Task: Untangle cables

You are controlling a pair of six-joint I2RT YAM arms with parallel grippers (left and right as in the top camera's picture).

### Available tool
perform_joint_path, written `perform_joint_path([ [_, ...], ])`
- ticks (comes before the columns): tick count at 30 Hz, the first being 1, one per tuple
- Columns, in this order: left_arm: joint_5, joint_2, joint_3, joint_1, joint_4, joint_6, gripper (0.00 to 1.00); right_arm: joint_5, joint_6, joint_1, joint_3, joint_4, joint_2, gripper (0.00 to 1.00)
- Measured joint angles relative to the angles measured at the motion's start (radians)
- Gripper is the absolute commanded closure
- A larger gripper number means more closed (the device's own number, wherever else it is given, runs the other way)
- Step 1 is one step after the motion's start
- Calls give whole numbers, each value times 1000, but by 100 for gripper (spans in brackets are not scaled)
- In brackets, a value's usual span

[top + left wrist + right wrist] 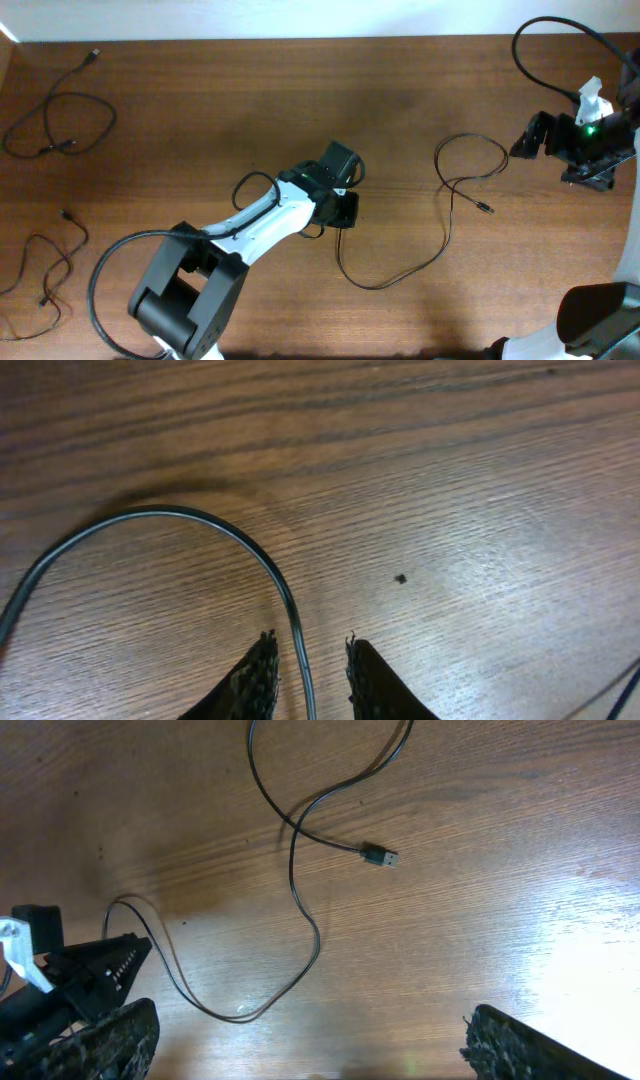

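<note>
One long thin black cable (400,275) lies across the middle of the wooden table. It loops near the right (470,160) and ends in a small plug (487,210). My left gripper (343,210) is lowered over the cable's left end. In the left wrist view the cable (180,513) arcs down between the two narrowed fingers (260,675), with a thin gap on each side. My right gripper (520,148) hovers at the far right, jaws wide and empty (310,1040). It looks down on the same cable (300,890) and its plug (378,857).
Two more thin black cables lie at the left: one at the back left (60,125), one at the front left (45,270). Thick arm cabling curves over the back right corner (545,50) and beside the left arm's base (100,280).
</note>
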Motion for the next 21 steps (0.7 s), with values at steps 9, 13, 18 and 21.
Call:
perform_joint_path([
  [9,-2,63,-1,0,71,-54,100,-9,0,2,0,16,0,1],
  [13,24,64,-1,24,73,-52,100,-12,0,58,0,20,3,1],
  [18,63,64,71,171,61,32,100,-16,23,133,-30,68,74,1],
  [21,186,64,130,271,74,92,100,-24,59,174,-108,152,116,6],
])
